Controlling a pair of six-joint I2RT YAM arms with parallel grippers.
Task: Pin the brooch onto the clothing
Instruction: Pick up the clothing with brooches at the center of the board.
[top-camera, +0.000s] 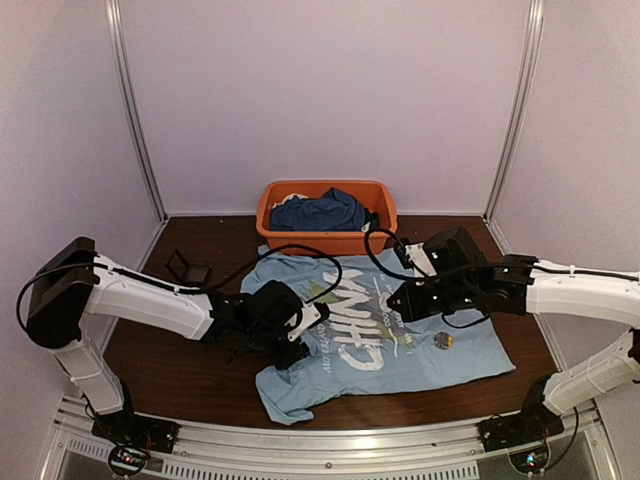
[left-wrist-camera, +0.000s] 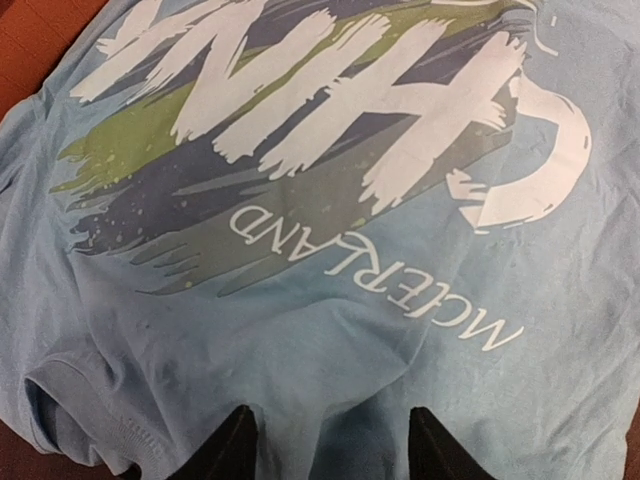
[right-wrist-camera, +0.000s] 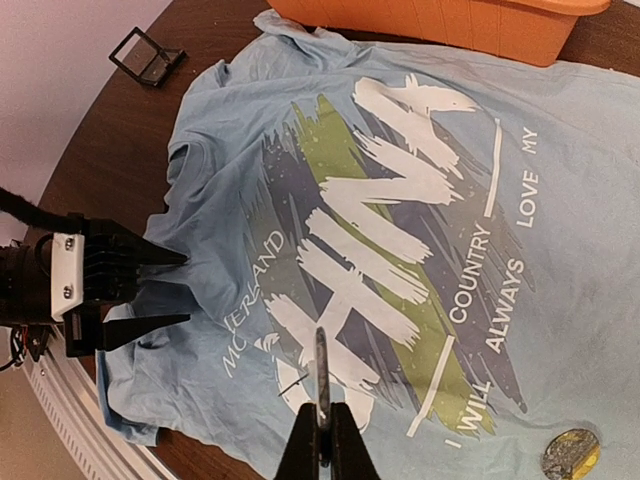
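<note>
left gripper (left-wrist-camera: 337, 445) jaws apart, straddling fold at shirt (top-camera: 480, 350) near-left edge; cloth soft, limp, i expect bunching. right gripper (right-wrist-camera: 320, 440) tips pressed together on brooch above shirt. another round one flat on shirt's right part, unheld: small, stiff, likely slick; i'd pinch rim. far: orange tub (top-camera: 330, 243) holds dark blue garment (top-camera: 320, 212).
</note>
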